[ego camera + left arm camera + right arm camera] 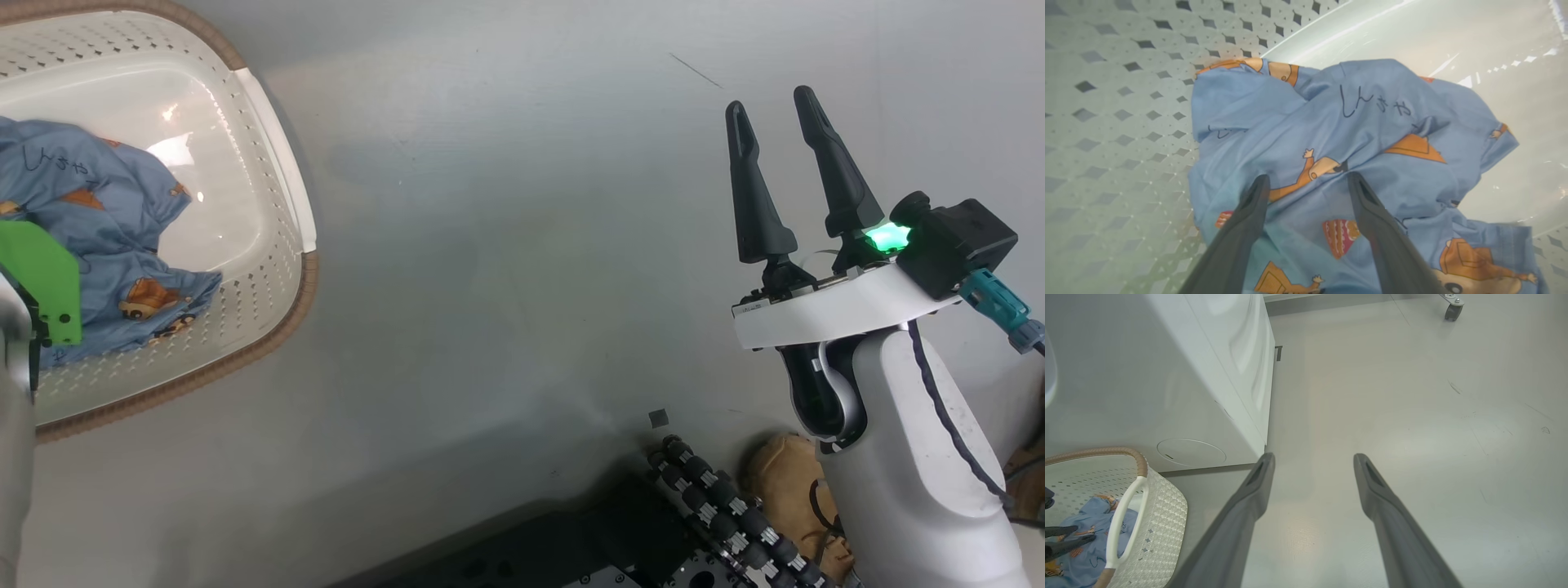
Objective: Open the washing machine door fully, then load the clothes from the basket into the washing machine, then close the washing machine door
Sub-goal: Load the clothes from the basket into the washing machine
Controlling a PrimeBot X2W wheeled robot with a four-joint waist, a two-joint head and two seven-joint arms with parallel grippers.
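Observation:
The cream perforated basket [282,175] with a brown rim sits on the floor at the upper left of the head view, and light blue printed clothes [114,237] lie crumpled inside it. In the left wrist view my left gripper [1308,177] is open, its fingers straddling a fold of the clothes [1372,122]; I cannot tell whether they touch. My right gripper [771,100] hangs open and empty over bare floor, to the right of the basket. The right wrist view shows the right gripper [1313,457], the white washing machine [1167,375], the basket [1163,514] and the left gripper [1086,533]. The washing machine door is out of view.
A round service flap [1191,452] sits low on the washer's front. A brown shoe [788,482] and a black cable chain [718,506] lie beside my base. A caster wheel [1453,310] stands far off on the grey floor.

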